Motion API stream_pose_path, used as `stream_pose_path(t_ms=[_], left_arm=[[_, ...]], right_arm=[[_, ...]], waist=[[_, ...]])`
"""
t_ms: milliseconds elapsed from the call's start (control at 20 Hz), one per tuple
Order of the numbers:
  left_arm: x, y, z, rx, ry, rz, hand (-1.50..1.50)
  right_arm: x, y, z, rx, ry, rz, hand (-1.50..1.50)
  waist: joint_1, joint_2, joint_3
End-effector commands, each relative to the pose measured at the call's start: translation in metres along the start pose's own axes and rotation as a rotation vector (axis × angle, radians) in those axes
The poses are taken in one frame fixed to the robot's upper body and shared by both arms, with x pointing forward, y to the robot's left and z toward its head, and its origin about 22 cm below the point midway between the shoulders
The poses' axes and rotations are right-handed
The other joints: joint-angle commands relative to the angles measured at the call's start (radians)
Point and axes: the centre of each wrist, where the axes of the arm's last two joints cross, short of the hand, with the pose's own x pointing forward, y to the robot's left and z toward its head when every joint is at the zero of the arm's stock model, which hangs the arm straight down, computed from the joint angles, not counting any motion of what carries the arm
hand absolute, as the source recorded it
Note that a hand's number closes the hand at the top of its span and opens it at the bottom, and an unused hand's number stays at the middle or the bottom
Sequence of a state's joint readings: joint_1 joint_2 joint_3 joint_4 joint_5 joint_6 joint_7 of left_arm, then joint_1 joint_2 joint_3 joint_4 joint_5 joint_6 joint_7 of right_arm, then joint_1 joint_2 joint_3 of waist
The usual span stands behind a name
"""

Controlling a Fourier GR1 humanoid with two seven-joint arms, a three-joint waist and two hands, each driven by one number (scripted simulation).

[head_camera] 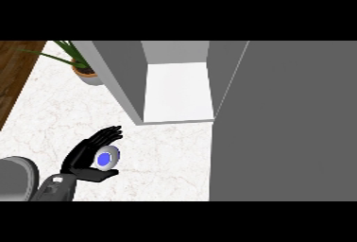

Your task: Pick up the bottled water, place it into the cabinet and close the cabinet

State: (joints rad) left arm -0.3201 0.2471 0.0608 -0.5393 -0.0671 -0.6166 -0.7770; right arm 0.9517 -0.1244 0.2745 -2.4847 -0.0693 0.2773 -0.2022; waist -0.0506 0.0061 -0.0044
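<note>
White marble worktop (pixel 167 156) with faint grey veining fills the middle of the head view, with a strip of dark wood floor beyond its left edge. At the worktop's far left corner stands a potted green plant in a pale grey pot (pixel 82 66). A grey cabinet with a white interior (pixel 178 90) sits toward the far edge, and its tall grey door (pixel 286 123) is swung open, covering the whole right side of the view.

The left hand (pixel 87 158) hangs over the worktop's near left part, thumb below and fingers fanned above, open around the bottled water (pixel 106 158). The bottle is seen end-on: a round blue cap inside a pale, translucent ring, the body hidden behind it and by the palm. It looks small, smooth and slippery. The right hand does not show anywhere.

Risks, as I judge them: the bottle may end up held mostly between thumb and fingers near its top, so a tilt on the way up could let it slide out. The cabinet's opening is narrow, and its near left wall lies between hand and shelf; a straight path could knock the bottle against that edge. The open door hides much of the right side, so closing it may need a reach by a hand that is out of sight. Standing the bottle close to the shelf's front lip could block the door.
</note>
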Motion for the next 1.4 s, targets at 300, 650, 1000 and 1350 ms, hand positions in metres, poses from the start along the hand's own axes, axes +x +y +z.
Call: stream_pose_path(t_ms=[300,650,1000,1350], left_arm=[[-0.022,-0.02,-0.006,-0.074,-0.114,0.247,1.5],[-0.04,-0.034,0.006,0.206,-0.167,0.219,1.5],[-0.052,-0.082,-0.023,0.514,-0.268,0.152,1.5],[-0.029,-0.084,-0.048,0.438,-0.247,0.227,1.5]], right_arm=[[0.018,0.001,0.007,0.007,-0.033,0.006,-1.5],[0.02,0.0,0.006,-0.014,-0.022,0.006,-1.5],[0.012,0.002,0.01,-0.039,-0.02,0.013,-1.5],[0.017,-0.004,0.006,-0.033,-0.015,-0.01,-1.5]], waist=[[-0.005,0.0,-0.001],[0.03,0.001,0.0],[0.036,-0.009,0.004],[0.047,-0.01,0.005]])
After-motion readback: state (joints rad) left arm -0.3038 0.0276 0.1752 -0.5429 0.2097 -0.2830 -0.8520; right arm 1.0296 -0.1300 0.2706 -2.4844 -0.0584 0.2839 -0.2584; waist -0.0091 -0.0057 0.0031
